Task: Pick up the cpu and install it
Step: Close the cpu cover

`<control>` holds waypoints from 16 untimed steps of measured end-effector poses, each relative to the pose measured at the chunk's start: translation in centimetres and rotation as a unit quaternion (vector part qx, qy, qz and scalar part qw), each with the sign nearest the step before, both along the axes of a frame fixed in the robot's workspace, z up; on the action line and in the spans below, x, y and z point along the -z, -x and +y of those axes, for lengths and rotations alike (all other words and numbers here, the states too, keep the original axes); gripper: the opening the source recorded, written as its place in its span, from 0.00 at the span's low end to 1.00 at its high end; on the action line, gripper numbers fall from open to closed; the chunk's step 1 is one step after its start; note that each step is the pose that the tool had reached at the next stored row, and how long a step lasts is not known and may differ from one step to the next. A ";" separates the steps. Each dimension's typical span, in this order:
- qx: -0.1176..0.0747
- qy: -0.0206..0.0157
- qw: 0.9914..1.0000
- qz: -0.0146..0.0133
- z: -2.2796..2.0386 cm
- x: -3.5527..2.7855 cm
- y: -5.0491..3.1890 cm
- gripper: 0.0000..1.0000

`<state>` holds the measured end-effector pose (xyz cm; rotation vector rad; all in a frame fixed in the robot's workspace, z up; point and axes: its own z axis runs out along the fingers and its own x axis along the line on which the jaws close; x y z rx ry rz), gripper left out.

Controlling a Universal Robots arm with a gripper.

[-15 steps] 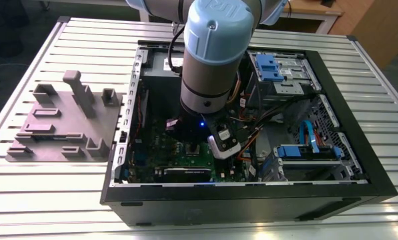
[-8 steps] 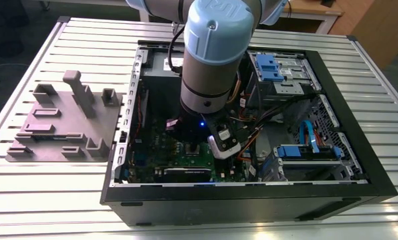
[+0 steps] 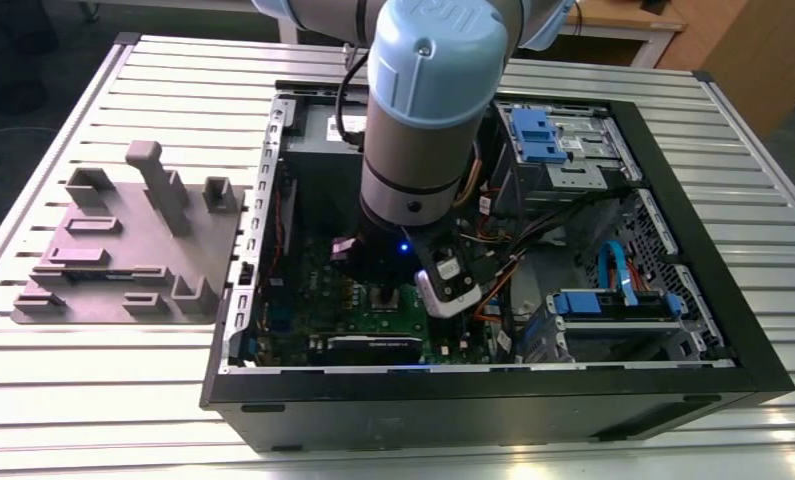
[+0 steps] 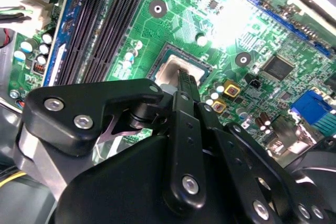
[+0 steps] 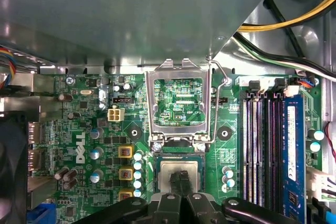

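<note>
We judge the step in hand to be seating the cpu point(image 5: 167, 169) in its socket point(image 5: 178, 153). To do it well, the chip must lie flat and square inside the socket's frame with no corner riding up. Any touch from above should be light and straight down, since a sideways nudge could harm the contacts beneath. The load plate point(image 5: 150, 103) stands tipped up and its lever point(image 5: 227, 82) is raised, so nothing bars the chip from above. In both wrist views the cpu lies in the socket on the motherboard point(image 5: 89, 129), inside the case point(image 3: 504, 410). The gripper point(image 5: 181, 174) hangs right over the chip's middle, its fingers point(image 4: 185, 80) together with nothing between them. The tips are at or just above the metal top, and we cannot tell whether they touch
</note>
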<state>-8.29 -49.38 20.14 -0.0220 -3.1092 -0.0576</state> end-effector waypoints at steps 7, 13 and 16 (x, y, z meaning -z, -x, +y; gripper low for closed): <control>0.000 0.000 1.000 0.000 0.00 -0.19 0.00 0.10; 0.000 0.000 1.000 0.000 0.00 -0.58 0.00 0.10; 0.000 0.000 1.000 0.000 0.00 -0.78 0.00 0.10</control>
